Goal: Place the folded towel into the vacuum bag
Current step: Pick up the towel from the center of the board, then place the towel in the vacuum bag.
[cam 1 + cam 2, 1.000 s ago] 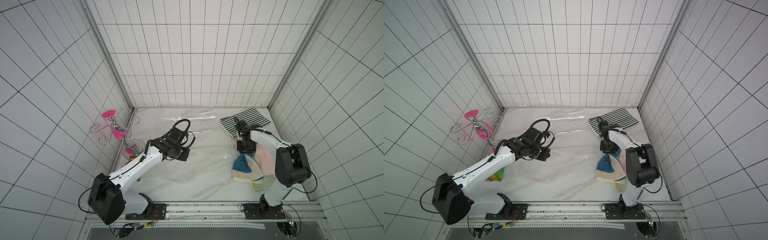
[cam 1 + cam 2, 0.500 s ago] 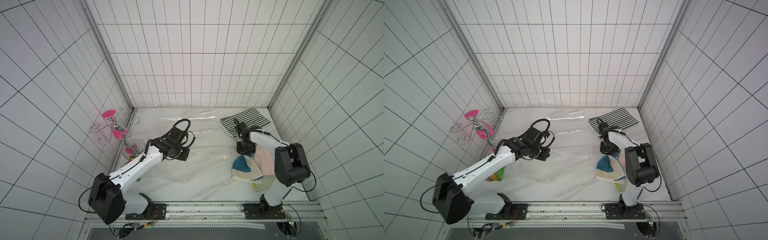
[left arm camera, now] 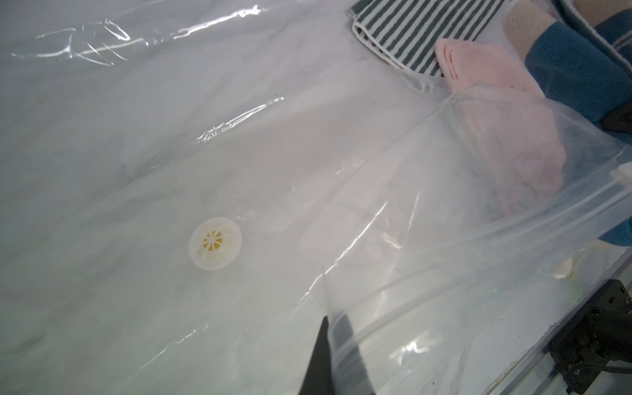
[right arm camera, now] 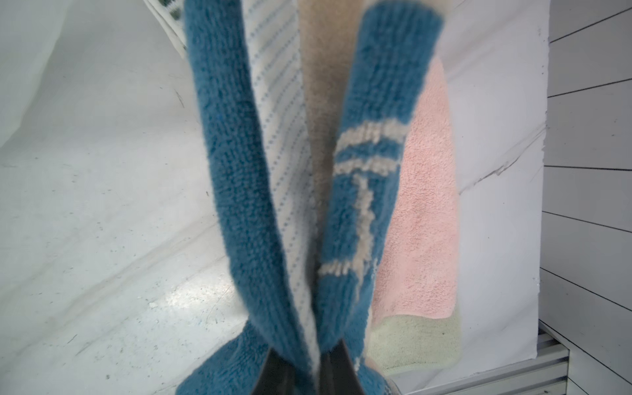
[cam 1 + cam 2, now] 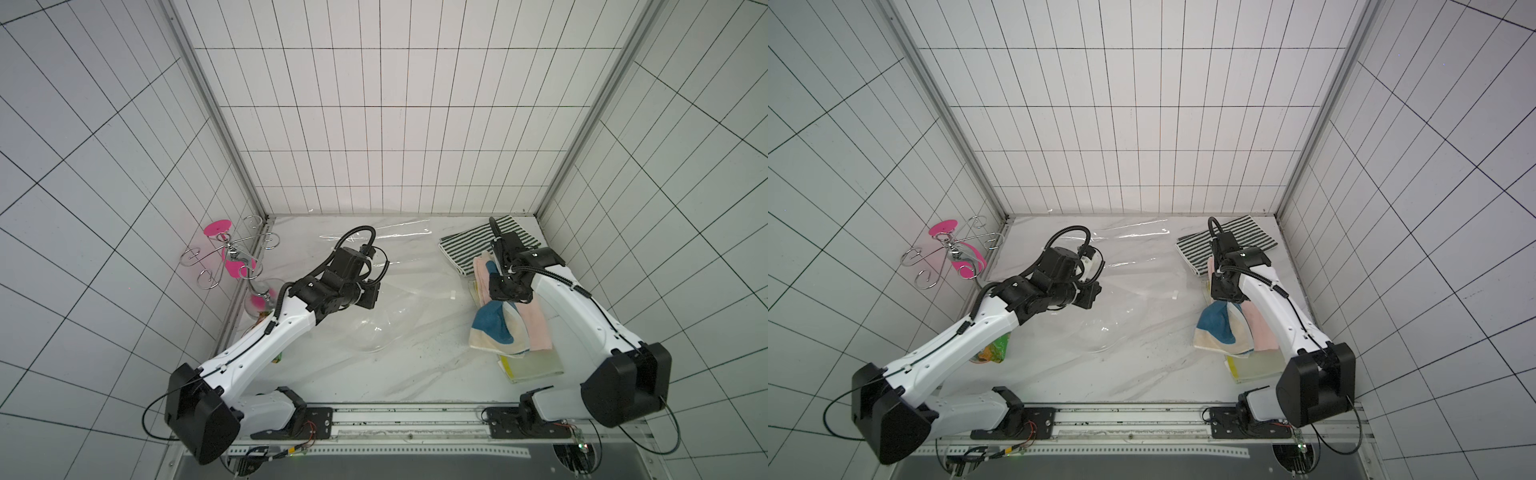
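Observation:
The vacuum bag (image 5: 411, 286) (image 5: 1138, 274) lies transparent and crinkly across the middle of the table. My left gripper (image 5: 371, 297) (image 5: 1091, 297) (image 3: 333, 328) is shut on its near edge and holds that edge raised. A white round valve (image 3: 215, 242) shows on the bag. At the right, my right gripper (image 5: 505, 296) (image 5: 1225, 297) (image 4: 318, 352) is shut on one end of the folded towel (image 5: 492, 330) (image 5: 1214, 330) (image 4: 232, 171), blue and cream. The towel hangs bunched from the jaws with its lower end on the towel pile, outside the bag.
A pink towel (image 5: 536, 328) (image 4: 427, 222) and a pale green one (image 5: 536, 368) (image 4: 410, 342) lie under the right arm. A striped towel (image 5: 469, 245) (image 3: 410, 30) sits at the back right. A metal rack (image 5: 226, 257) with pink parts stands on the table at the left, with a snack packet (image 5: 994, 349) below it.
The right gripper has shut on the blue and cream towel and pulled its end up off the pile. The left arm has risen a little, holding the bag.

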Robot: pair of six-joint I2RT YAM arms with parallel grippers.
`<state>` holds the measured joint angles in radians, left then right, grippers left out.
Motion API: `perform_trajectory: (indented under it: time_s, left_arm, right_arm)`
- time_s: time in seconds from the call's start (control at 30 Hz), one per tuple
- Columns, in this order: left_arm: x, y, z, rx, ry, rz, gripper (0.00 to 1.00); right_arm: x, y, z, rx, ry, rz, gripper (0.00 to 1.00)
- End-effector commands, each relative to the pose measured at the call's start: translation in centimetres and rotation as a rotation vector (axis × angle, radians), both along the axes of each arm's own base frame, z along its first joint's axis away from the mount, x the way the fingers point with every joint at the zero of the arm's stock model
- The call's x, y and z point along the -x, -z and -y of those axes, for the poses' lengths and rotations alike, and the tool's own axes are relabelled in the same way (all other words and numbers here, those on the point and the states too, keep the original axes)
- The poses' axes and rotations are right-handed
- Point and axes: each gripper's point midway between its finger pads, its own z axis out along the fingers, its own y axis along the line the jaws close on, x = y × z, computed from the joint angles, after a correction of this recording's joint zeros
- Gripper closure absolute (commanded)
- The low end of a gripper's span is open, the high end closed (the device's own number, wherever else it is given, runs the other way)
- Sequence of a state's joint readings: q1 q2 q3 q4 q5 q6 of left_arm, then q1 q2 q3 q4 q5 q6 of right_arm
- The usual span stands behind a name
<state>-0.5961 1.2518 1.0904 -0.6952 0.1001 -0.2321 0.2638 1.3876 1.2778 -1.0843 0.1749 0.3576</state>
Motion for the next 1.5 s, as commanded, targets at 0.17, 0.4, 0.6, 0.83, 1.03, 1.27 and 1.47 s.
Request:
perform_trajectory:
  time_s: [0.17,0.4,0.6,0.83,1.03,1.27,1.47]
  left_arm:
    - [-4.1,-1.3,2.9,-0.031,0.029,0.112,1.00]
    - [-6.3,-1.2,4.5,-0.054,0.034,0.098,1.00]
    - [-7.2,-4.0,4.8,-0.023,0.016,0.153,1.00]
    - [-7.1,-6.9,3.9,0.012,-0.002,0.213,1.00]
    - [-5.0,-9.5,4.6,0.106,0.037,0.222,1.00]
    - [-2.5,-5.9,6.4,0.111,0.110,0.127,1.00]
    - [-2.2,-4.7,6.4,0.095,0.118,0.138,1.00]
  right_arm:
    - [2.0,-7.7,-5.1,-0.181,-0.233,0.123,1.00]
    - [5.3,-12.3,-13.2,-0.388,-0.464,0.186,1.00]
    - [7.4,-9.5,-22.9,-0.606,-0.647,0.125,1.00]
    - [6.8,1.1,-25.1,-0.587,-0.641,-0.059,1.00]
    - [3.5,4.6,-23.5,-0.458,-0.561,-0.091,1.00]
    - [4.0,-5.7,-29.1,-0.681,-0.708,0.088,1.00]
    - [7.4,-8.1,-32.8,-0.862,-0.770,0.026,1.00]
